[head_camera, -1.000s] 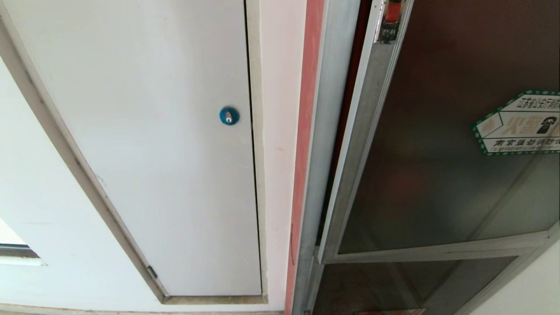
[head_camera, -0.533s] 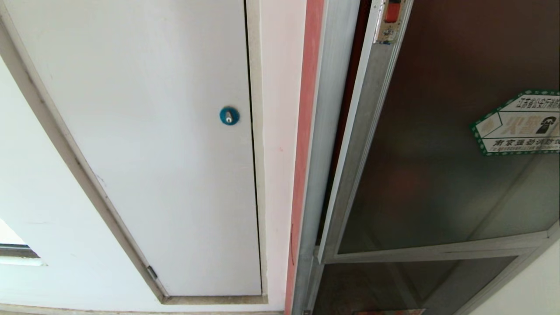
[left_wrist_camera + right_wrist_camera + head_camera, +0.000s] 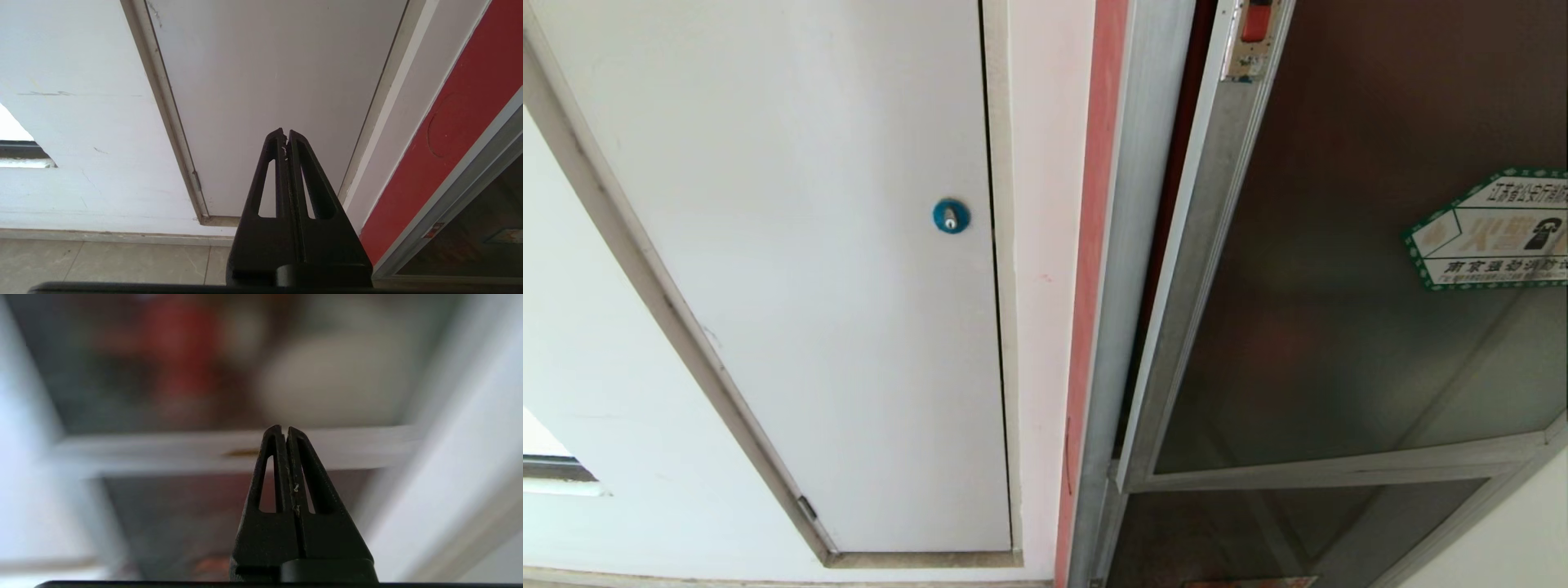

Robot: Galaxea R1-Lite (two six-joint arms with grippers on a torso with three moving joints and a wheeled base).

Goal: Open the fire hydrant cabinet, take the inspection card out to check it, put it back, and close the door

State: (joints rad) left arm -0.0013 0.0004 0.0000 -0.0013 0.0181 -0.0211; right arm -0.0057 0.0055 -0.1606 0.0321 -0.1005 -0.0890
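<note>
Looking at the fire hydrant cabinet (image 3: 1131,245) from the head view, the door (image 3: 1339,286) stands almost shut, with only a thin dark slit showing along its latch-side edge. No inspection card is in sight, so this looks like the tail end of the job, though it could equally be the very start. Pressed together and empty, the right gripper (image 3: 285,430) points at the crossbar of the glass front, apart from it as far as the smeared wrist view allows. Behind the glass sit red and pale shapes, probably the cabinet's contents. Over on the other side, the left gripper (image 3: 285,134), also pressed together, faces the white panel (image 3: 278,81).
</note>
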